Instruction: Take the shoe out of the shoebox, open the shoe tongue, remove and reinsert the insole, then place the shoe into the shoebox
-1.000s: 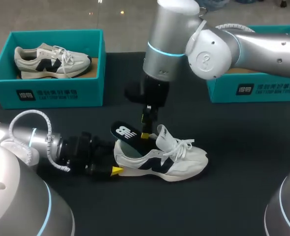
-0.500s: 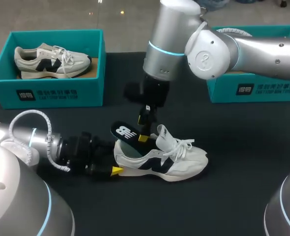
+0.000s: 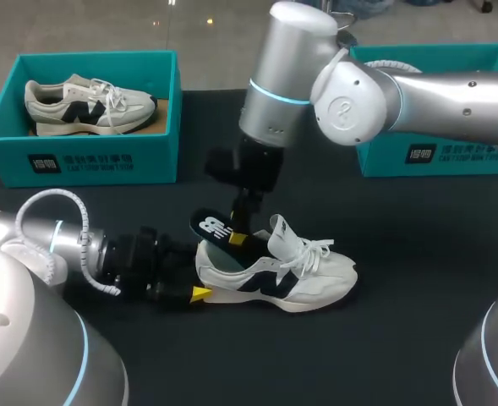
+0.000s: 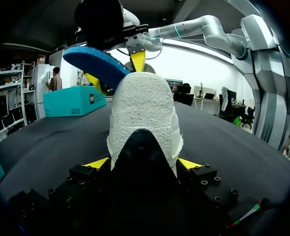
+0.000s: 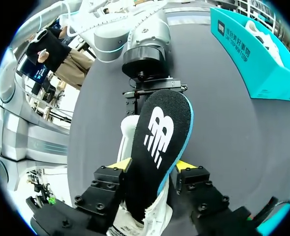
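We see the head view evenly lit from above: the black bench point(image 3: 418, 254) swallows the light, the white shoe point(image 3: 274, 271) casts only a faint soft shadow, and a pale sheen runs along the silver shell of the right arm point(image 3: 350, 85). In the left wrist view we face a bright background, so the left claw point(image 4: 143, 162) sits in near-black shade while the shoe's heel shows pale. The right wrist view is brighter: the bench reads grey, the insole point(image 5: 157, 142) matt, and straight edges bow outward.

Table point(image 3: 426, 254) was covered with dark, matte black cloth; surface lay flat, evenly lit, faint soft shadows only.
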`<state>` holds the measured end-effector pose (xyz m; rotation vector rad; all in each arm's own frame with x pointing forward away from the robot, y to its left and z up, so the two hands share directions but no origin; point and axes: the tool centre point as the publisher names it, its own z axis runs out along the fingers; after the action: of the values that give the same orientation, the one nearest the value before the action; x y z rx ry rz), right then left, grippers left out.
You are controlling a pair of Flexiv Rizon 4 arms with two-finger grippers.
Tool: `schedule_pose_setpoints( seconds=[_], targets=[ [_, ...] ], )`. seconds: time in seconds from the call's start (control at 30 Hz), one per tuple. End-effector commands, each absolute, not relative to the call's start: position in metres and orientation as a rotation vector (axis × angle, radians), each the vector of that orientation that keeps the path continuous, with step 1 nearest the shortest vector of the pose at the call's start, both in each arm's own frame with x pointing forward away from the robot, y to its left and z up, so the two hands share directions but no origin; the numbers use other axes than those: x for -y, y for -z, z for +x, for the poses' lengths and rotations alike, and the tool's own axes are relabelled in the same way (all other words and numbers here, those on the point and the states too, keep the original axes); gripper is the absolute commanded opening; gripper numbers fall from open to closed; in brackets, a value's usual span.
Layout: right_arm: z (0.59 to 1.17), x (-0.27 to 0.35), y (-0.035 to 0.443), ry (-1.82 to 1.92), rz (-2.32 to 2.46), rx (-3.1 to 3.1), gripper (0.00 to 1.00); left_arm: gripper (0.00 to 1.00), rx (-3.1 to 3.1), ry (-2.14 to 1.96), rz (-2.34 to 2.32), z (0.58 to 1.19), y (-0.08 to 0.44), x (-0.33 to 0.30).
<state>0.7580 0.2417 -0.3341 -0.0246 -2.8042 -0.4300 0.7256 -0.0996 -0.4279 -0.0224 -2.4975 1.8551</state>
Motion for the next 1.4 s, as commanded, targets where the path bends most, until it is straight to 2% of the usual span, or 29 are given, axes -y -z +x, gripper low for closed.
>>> schedule_pose_setpoints(
  seconds=[0.03, 0.57, 1.2, 1.4],
  targets=[
    [0.759, -0.247, 0.334, 0.424, -0.025, 2.804, 0.00, 0.00, 2.499, -1.854, -0.021, 0.726, 0.430, 0.100],
    [0.771, -0.255, 0.302, 0.477, -0.080, 2.853, 0.00, 0.00, 2.499, -1.854, -0.021, 0.726, 0.430, 0.100],
    [0.839, -0.259, 0.138, 0.870, -0.286, 3.132, 0.00, 0.00, 2.499, -1.854, -0.021, 0.726, 0.430, 0.100],
    [0.839, -0.259, 0.138, 0.870, -0.286, 3.132, 0.00, 0.00, 2.499, -1.854, -0.021, 0.726, 0.430, 0.100]
  ],
)
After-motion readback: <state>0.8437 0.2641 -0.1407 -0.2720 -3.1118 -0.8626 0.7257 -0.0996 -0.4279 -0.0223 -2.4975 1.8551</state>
